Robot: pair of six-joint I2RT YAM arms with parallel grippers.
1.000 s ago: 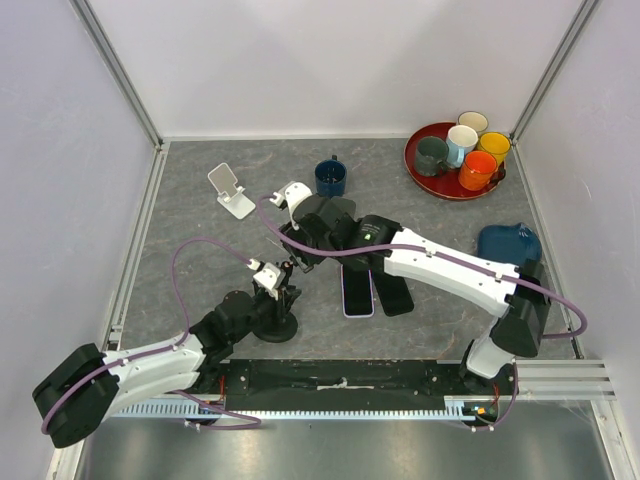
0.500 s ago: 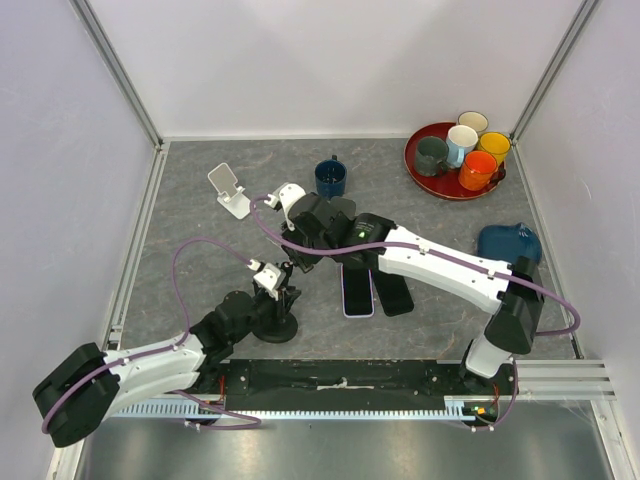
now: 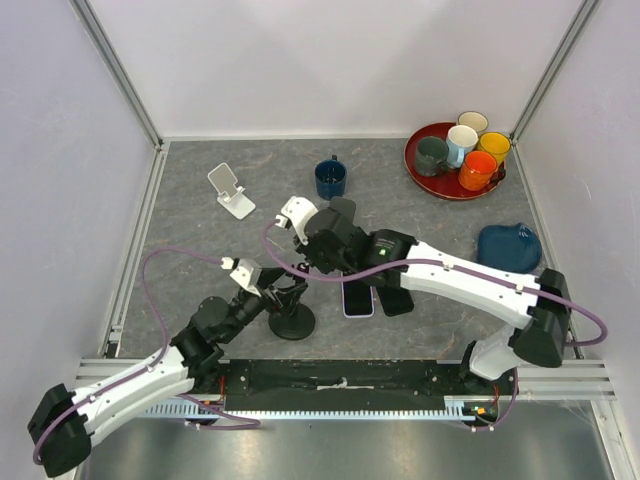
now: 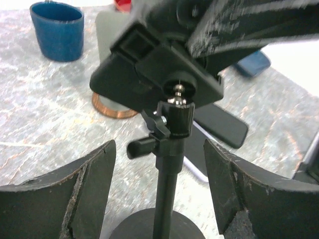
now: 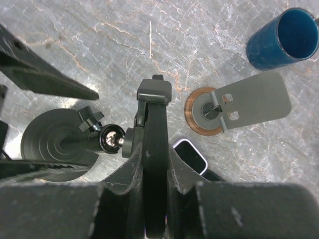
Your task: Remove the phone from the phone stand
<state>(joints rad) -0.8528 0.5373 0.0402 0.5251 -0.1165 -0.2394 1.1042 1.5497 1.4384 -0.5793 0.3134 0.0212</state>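
Top external view shows a white stand (image 3: pixel 232 190) near the far left corner of the tabletop (image 3: pixel 190 240). Toward the near edge, the left end effector (image 4: pixel 159 149) is released, its fingers (image 4: pixel 94 184) standing apart on either side of the black phone stand (image 3: pixel 293 322) pole without touching it. Just right, the right end effector (image 5: pixel 154 186) is clenched on the phone (image 5: pixel 153 134), seated in the stand's clamp. A red tray (image 3: pixel 415 160) of cups sits at the far right corner.
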